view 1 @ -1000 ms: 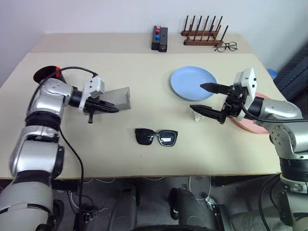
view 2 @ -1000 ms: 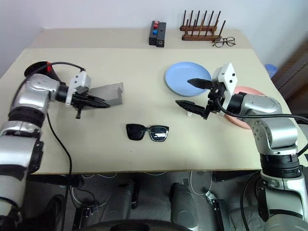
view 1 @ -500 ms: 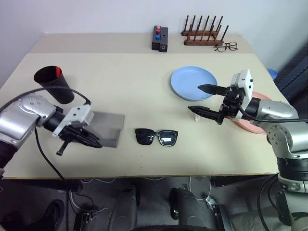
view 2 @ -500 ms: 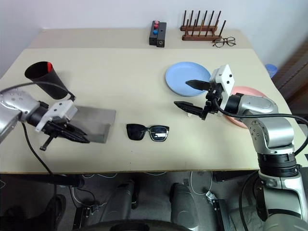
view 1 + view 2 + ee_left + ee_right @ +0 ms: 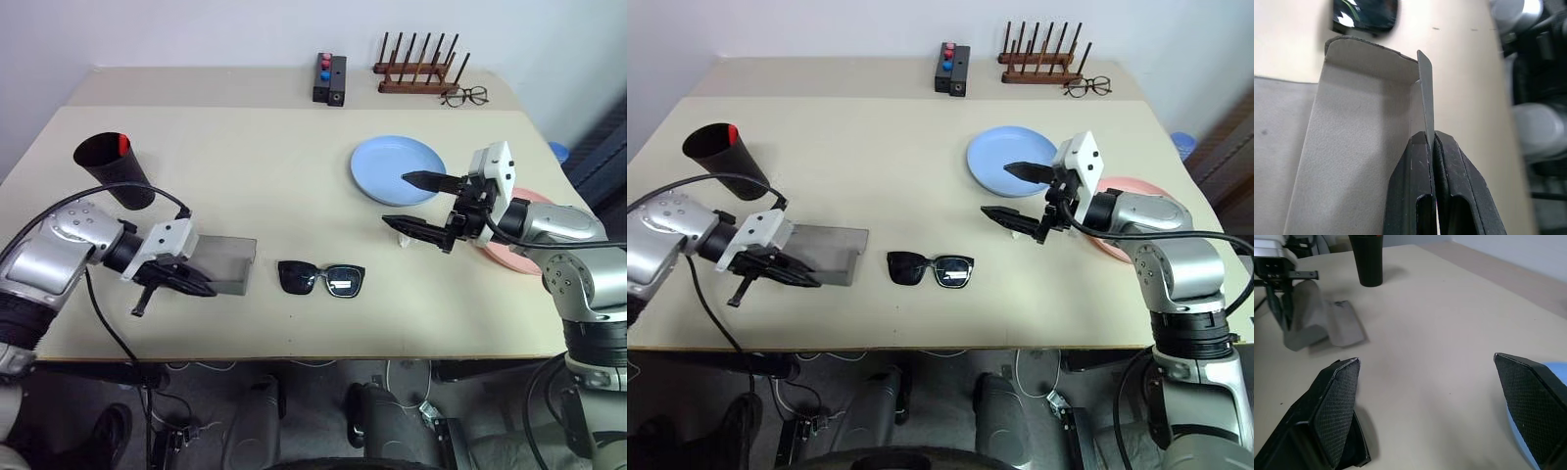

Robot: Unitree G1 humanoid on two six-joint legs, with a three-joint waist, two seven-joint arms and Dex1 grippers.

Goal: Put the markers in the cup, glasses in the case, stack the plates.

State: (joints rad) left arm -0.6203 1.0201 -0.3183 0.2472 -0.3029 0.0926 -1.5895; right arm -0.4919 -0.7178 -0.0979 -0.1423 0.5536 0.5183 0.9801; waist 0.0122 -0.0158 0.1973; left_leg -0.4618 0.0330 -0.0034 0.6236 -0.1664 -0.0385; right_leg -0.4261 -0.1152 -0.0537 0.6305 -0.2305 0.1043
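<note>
The case [image 5: 217, 264], pinched by the left hand [image 5: 186, 284], has shifted nearer the glasses [image 5: 320, 278].

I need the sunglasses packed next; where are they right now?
In the left eye view the sunglasses lie on the table's near middle, apart from the open grey case on their left.

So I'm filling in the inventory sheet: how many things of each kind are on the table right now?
Plates: 2, light blue plate, pink plate
Eyewear: 2, black sunglasses, wire-framed eyeglasses
Cup: 1, dark cup, with a red marker end at its rim
Glasses case: 1, grey case
Wooden rack: 1
Black button box: 1
Total: 8, besides the marker
</note>
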